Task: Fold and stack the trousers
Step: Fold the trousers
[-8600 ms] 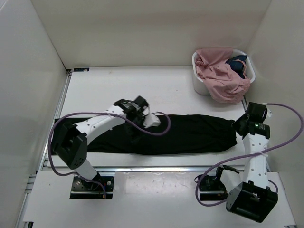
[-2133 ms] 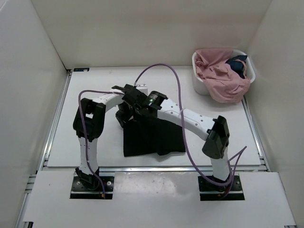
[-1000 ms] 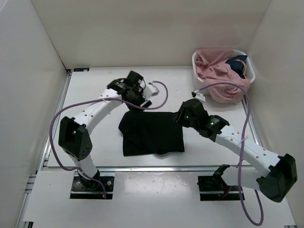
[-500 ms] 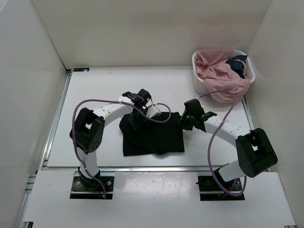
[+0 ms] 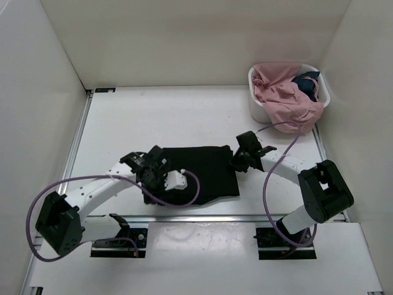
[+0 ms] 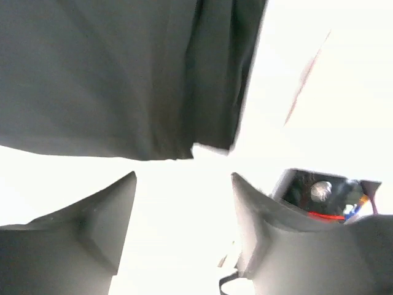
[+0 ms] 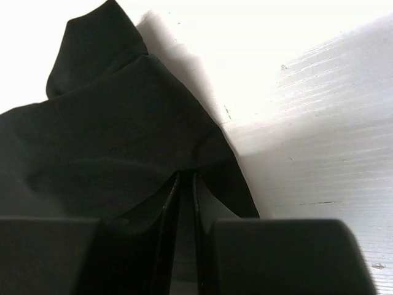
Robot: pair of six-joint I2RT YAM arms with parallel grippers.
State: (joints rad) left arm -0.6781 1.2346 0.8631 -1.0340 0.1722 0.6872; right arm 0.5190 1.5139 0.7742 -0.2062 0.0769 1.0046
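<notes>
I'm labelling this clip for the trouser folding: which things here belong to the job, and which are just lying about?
Part of the job:
- folded black soft-fabric trousers
- right gripper, closed on their edge
- left gripper, open near their edge

Just lying about:
- white plastic basket
- crumpled pink garment in it
- small dark blue garment in it
</notes>
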